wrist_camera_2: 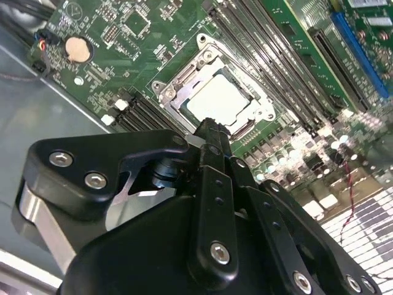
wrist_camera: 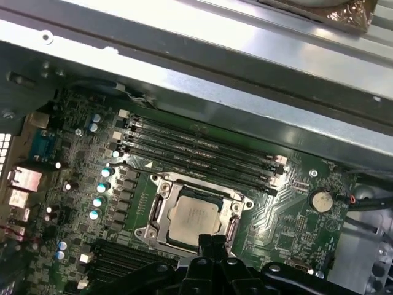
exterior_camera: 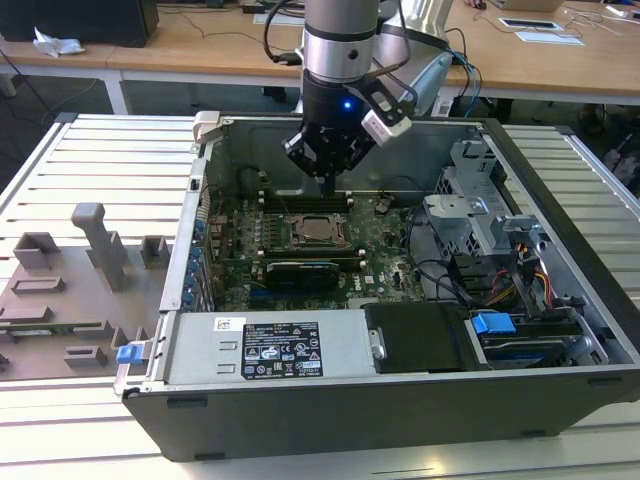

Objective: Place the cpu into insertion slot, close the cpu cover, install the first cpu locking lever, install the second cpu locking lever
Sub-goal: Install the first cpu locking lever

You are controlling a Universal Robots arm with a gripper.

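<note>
The cpu [exterior_camera: 318,229] lies flat in the insertion slot [exterior_camera: 297,233] on the green board inside the open computer case. Its dull silver top shows in both wrist views [wrist_camera_2: 222,101] [wrist_camera: 193,216]. The cpu cover [wrist_camera_2: 178,88] [wrist_camera: 161,208], a silvery frame, lies down around the chip. My gripper [exterior_camera: 328,186] hangs a little above the board, over the socket, with its dark fingers pressed together and nothing between them. The gripper [wrist_camera_2: 212,128] [wrist_camera: 212,241] has its tips close to one side of the socket in both wrist views.
Long black memory slots [wrist_camera: 196,150] run beside the socket. A black card [exterior_camera: 300,272] sits in front of the socket, and a power supply [exterior_camera: 265,350] lies nearer still. Drive cages and cables [exterior_camera: 480,230] fill the exterior view's right. A grey fixture plate [exterior_camera: 70,280] lies outside the case at its left.
</note>
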